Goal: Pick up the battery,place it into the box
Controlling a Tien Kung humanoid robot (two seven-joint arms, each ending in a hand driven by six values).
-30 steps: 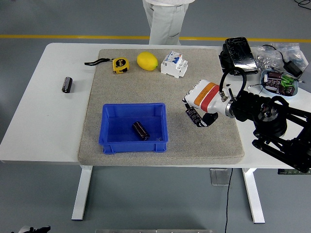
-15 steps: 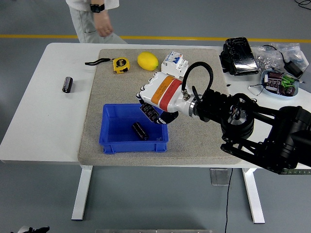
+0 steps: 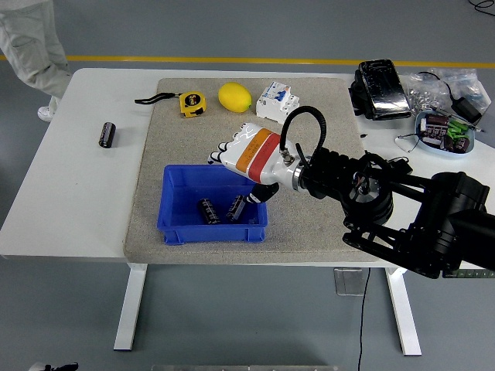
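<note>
The blue box stands on the grey mat, near its front edge. Two black cylindrical batteries lie inside it: one in the middle, a second tilted toward the right wall. My right hand, white with an orange and red band, hovers over the box's back right corner. Its fingers are spread and hold nothing, and the dark thumb sits just above the second battery. A third battery lies on the bare white table at the far left. My left arm is out of sight.
Along the mat's back edge sit a yellow tape measure, a lemon and a white circuit breaker. A black device and a bowl of parts occupy the right end. A person's legs show at the top left.
My right hand carried a battery leftward from the mat's right side to over the box and let it go; it now lies inside. The person walked from the top centre to the top left.
</note>
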